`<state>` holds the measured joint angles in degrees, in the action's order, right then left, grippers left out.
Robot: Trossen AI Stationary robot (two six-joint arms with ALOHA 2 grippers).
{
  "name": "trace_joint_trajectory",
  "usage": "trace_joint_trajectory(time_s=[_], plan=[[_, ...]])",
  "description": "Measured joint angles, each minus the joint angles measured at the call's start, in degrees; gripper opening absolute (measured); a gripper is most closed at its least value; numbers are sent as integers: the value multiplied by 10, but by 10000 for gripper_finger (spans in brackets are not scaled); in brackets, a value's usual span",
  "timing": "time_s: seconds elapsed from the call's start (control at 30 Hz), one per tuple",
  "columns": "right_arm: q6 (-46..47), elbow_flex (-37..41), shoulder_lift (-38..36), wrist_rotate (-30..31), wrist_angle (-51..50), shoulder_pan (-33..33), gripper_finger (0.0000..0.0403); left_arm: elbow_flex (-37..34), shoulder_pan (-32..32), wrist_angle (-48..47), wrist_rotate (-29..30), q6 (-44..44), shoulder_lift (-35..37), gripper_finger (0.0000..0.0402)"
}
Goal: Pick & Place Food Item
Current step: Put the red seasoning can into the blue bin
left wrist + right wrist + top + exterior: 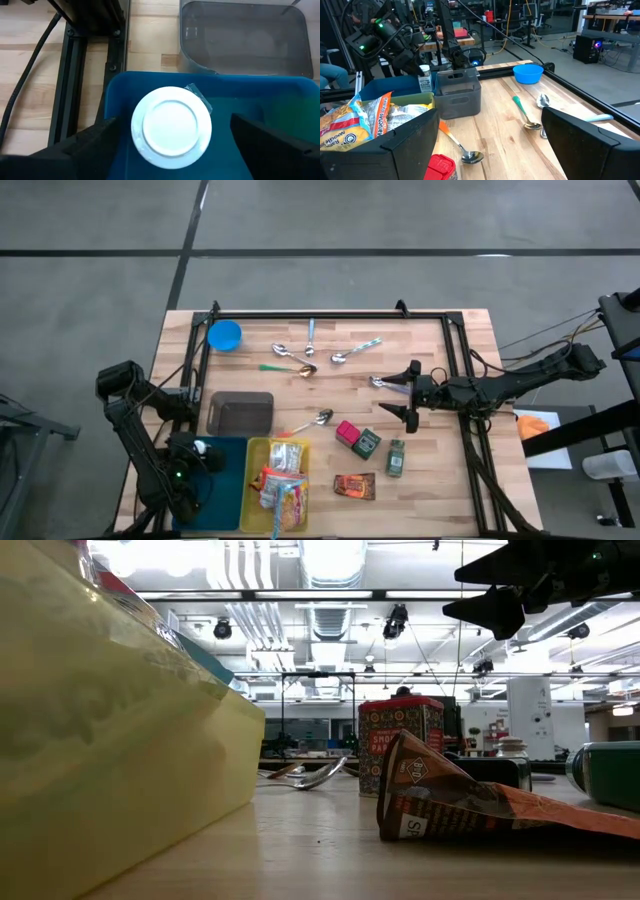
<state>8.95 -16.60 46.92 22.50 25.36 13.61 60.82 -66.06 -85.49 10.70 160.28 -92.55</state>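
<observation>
**Ana:** Blue is where the action is: the blue plastic bin at the table's near left corner holds a small bottle with a round white lid, standing upright on the bin floor. The left gripper hovers directly over it with its 2 dark fingers spread wide, 1 on each side of the lid and neither touching it.

**Ben:** So which step is that, a release or a grab?

**Ana:** I'd judge it a placement just finishing, since the bottle is inside a bin and the jaws stand clear. From these views alone I can't rule out a pick about to begin.

**Ben:** And the next move?

**Ana:** Probably a straight lift so the fingers don't clip the lid, then a reach for another item. The right gripper hangs above the wood at mid-table, fingers also wide apart and holding nothing. Just toward the near edge from it lie a small red box, a dark green tin, a green-labelled jar and a brown snack packet.

**Ben:** Any obstacles?

**Ana:** The yellow bin of noodle packets sits touching the blue one, so a low swing could catch it.
</observation>
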Motion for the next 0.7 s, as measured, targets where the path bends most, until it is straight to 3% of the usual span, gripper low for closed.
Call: trace_joint_trajectory(time_s=[0.3, 0.53, 0.7], plan=[[0, 0, 0, 0, 0, 0, 349, 7, 2, 0, 6, -34, 34, 388], [0, 0, 0, 0, 0, 0, 349, 35, 16, -15, 47, -98, 89, 388], [0, 0, 0, 0, 0, 0, 349, 57, 56, -18, 100, -222, 115, 388]])
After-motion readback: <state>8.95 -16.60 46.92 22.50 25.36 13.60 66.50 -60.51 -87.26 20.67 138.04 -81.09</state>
